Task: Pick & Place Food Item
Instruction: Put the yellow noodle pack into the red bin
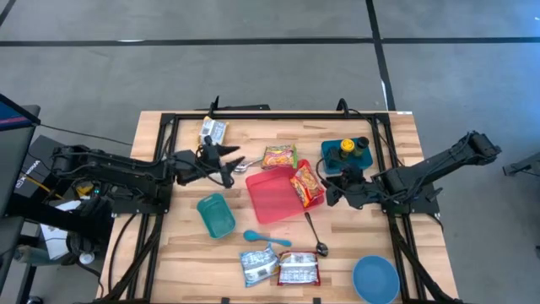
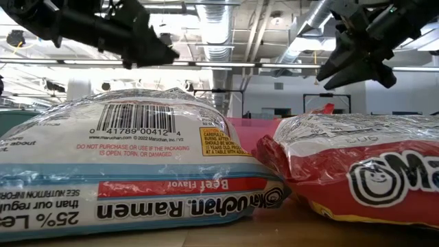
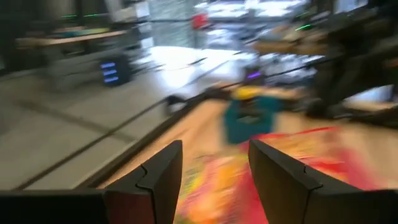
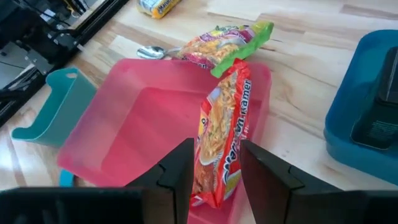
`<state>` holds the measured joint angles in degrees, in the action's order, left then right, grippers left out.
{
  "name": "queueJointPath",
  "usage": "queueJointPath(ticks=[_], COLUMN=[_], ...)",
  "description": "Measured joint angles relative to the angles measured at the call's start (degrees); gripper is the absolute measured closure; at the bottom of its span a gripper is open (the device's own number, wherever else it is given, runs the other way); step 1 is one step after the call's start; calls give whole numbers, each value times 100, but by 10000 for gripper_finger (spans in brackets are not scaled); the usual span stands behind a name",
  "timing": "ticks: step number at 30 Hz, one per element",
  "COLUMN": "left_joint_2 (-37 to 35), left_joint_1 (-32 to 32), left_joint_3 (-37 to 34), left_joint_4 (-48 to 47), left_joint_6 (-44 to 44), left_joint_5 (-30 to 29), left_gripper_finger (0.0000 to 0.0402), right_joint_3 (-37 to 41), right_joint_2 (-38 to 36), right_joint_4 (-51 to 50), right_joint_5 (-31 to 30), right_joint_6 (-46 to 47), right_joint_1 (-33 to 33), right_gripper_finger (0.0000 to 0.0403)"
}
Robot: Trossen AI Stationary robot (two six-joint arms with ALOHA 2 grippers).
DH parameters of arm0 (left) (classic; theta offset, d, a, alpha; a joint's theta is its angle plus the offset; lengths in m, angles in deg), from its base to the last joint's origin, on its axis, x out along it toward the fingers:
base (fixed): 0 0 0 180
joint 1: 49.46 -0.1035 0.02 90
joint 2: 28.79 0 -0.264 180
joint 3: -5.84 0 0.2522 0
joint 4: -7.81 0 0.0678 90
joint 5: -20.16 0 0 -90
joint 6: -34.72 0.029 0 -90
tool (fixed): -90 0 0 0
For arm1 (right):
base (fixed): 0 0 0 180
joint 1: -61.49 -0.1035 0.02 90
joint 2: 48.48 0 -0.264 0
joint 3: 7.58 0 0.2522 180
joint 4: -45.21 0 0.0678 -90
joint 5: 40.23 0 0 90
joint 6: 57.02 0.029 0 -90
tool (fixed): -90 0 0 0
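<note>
Crinkly red ramen packet [image 4: 219, 140] leaning on edge across pink tray [image 4: 134, 118] rim, just ahead of right gripper [image 4: 214, 163], fingers parted, gripping nothing. Looking light, slippery, brittle inside; pinching mid-edge gently. Left gripper [image 1: 229, 162] hovering parted, empty.

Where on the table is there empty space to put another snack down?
Bare wood lies at the near left corner, beside the teal container and the silver ramen packets. Another patch sits between the metal spoon and the blue bowl. It is crowded around the pink tray, where both grippers hover.
</note>
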<state>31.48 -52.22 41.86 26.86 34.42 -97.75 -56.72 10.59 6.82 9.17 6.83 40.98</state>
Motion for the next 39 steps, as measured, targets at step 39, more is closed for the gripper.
queueJointPath(ticks=[39], left_joint_2=[-933], left_joint_1=[-2987], left_joint_3=[0], left_joint_4=[-3974], left_joint_6=[-2281], left_joint_5=[1018], left_gripper_finger=[225], right_joint_3=[0], right_joint_2=[101], right_joint_4=[785], right_joint_5=[-796], right_joint_6=[-1497], right_joint_1=[0], right_gripper_finger=[281])
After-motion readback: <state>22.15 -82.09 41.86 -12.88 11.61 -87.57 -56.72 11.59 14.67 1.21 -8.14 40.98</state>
